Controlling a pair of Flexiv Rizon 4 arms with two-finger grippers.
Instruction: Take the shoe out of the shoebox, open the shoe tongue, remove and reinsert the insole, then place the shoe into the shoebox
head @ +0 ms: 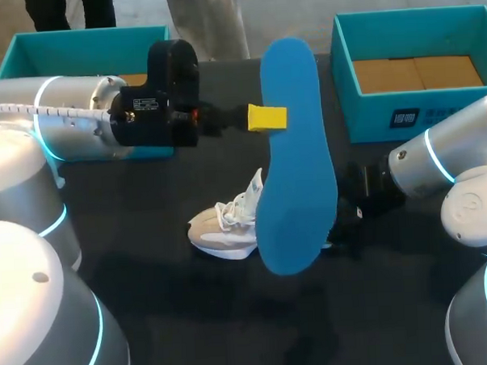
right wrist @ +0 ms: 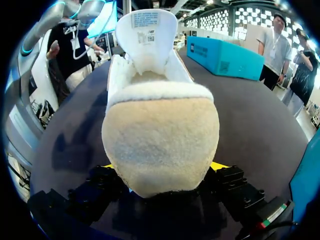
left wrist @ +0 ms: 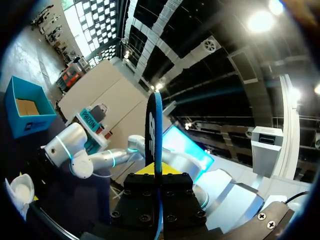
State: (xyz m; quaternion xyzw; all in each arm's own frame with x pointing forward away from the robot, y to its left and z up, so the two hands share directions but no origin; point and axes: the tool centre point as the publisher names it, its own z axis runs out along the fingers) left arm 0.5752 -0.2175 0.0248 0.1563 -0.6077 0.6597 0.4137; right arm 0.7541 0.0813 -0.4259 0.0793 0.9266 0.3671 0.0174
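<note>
I am holding the insole in the left gripper, whose fingers are clamping it at one long edge near its upper end. In the head view it is hanging upright through the centre of the frame, well above the table, with most of its length unsupported. In my judgement this narrow grip is creating the first risk: the flexible insole may pivot or slip between the pads as I am lowering it, so that it is arriving at the opening skewed and buckling instead of sliding in. Below it, the shoe is lying on the table at centre frame. The right gripper is open around its heel, and the tongue is standing open at the far end. Because the heel is not being held, pressure from the insole may twist the shoe or knock the tongue back over the opening. The insole is also hiding the shoe's heel and the right gripper from the head view, so I am risking contact between the arms. Farther back, one shoebox is sitting at upper right and another teal box at upper left, both well apart from the shoe.
</note>
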